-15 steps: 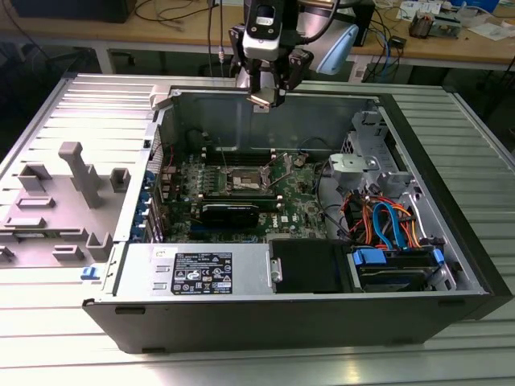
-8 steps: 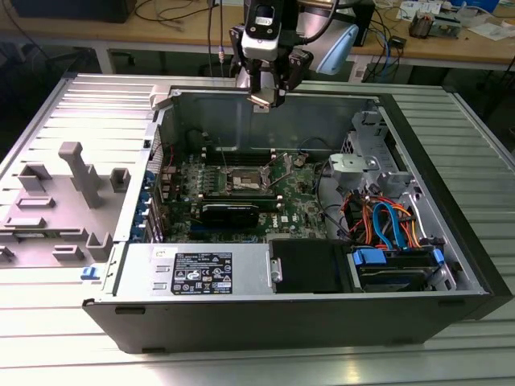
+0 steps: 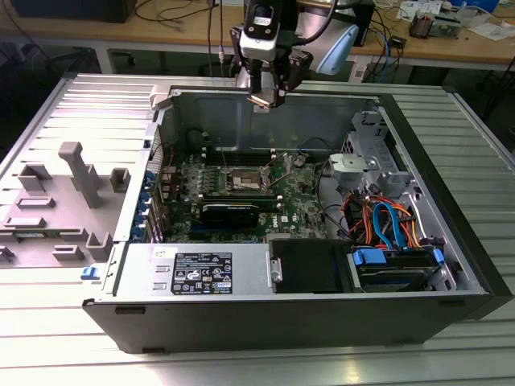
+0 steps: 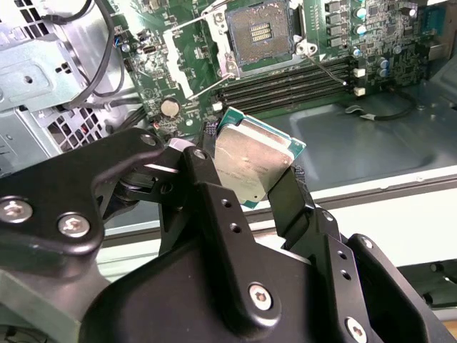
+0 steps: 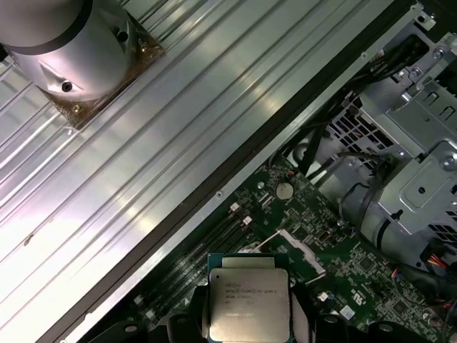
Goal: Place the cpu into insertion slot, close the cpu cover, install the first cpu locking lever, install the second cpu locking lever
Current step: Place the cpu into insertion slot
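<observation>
Pinching the cpu (image 4: 246, 153) by two opposite edges, the gripper (image 4: 248, 180) has its black fingers (image 4: 207, 179) pressed against the chip, which sits a little tilted between them in the second wrist view. In the exterior view the gripper (image 3: 265, 95) hangs near the top edge of the rear wall of the computer case (image 3: 322, 121), so the cpu is in the air and well apart from the insertion slot (image 3: 244, 178) on the green motherboard (image 3: 189, 173).

I think the main danger is the tilt. If the chip goes down not flat, or turned the wrong way, one corner may meet the dark gold centre of the slot first and the contacts could be hurt. The grip is on thin edges, so a slip is also possible. A thin wire lever (image 4: 328, 69) stands beside the slot, and it may catch the chip or a finger if the path passes too near.

The exterior view tells how high the gripper is and how far the slot lies from it. The second wrist view adds the slot (image 4: 260, 32) from close, open and with nothing in it. The first wrist view gives the flat grey top of the cpu (image 5: 248, 304) and the ribbed metal table (image 5: 178, 107) behind the case.
</observation>
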